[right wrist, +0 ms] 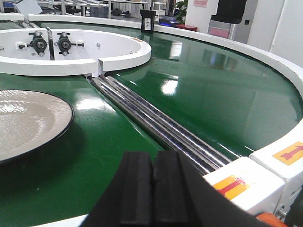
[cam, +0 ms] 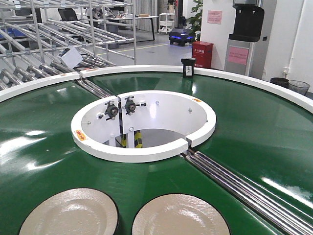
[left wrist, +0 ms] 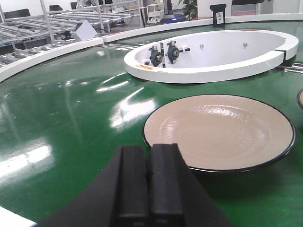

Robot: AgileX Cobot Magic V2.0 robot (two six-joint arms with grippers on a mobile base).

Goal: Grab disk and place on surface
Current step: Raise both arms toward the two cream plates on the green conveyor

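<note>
Left wrist view: the left gripper [left wrist: 150, 156] hovers low over the green conveyor belt [left wrist: 71, 118], jaws pressed together with nothing between them. The disk [left wrist: 218, 130], a beige plate with a dark rim, lies on the belt just ahead and to the right of it.

Right wrist view: the right gripper [right wrist: 153, 158] is likewise closed and empty. A second disk [right wrist: 23, 120] lies ahead and to its left, apart from it.

Assessment: the step in hand is the approach to grasp. Part the jaws before advancing. Come in low and level, and take the near rim edgewise, one finger under the lip and one above.

Orientation: the disk lies flat, face up. Being round, it has no long axis, so the nearest point on the rim serves.
</note>
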